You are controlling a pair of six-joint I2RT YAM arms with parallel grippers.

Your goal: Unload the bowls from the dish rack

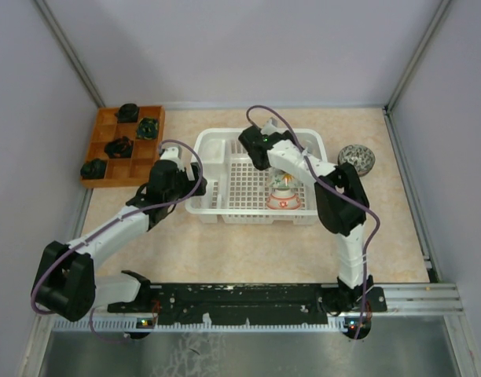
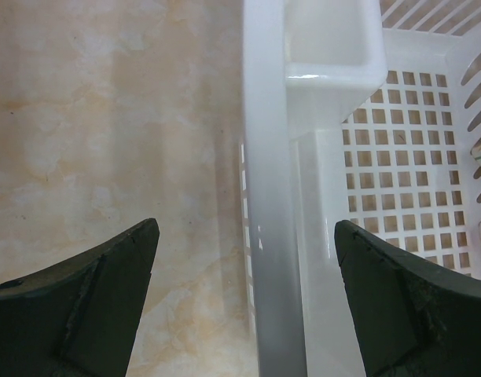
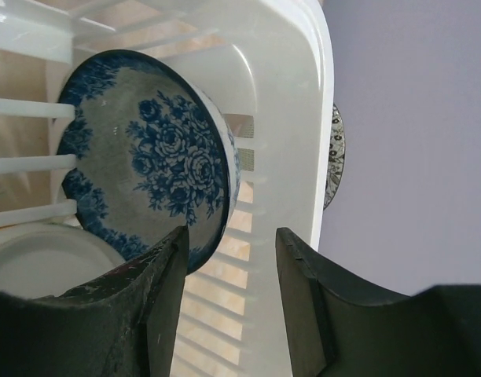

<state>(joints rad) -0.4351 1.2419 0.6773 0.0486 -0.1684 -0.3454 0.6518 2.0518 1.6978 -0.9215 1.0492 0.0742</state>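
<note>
The white dish rack (image 1: 225, 206) sits mid-table. A blue-and-white flowered bowl (image 3: 146, 149) stands on edge between its dividers. My right gripper (image 3: 231, 232) is open inside the rack; its left finger (image 3: 158, 290) is in front of that bowl's lower rim, and its right finger is by the rack's wall (image 3: 284, 102). A white bowl with red-orange marks (image 1: 284, 198) stands in the rack. A dark speckled bowl (image 1: 356, 159) lies on the table to the rack's right. My left gripper (image 2: 246, 228) is open and empty, straddling the rack's left rim (image 2: 264, 157).
A brown wooden compartmented tray (image 1: 100, 146) with small dark lumps stands at the back left. Grey walls close in the table on three sides. A plain white dish (image 3: 36, 263) lies below the blue bowl in the right wrist view.
</note>
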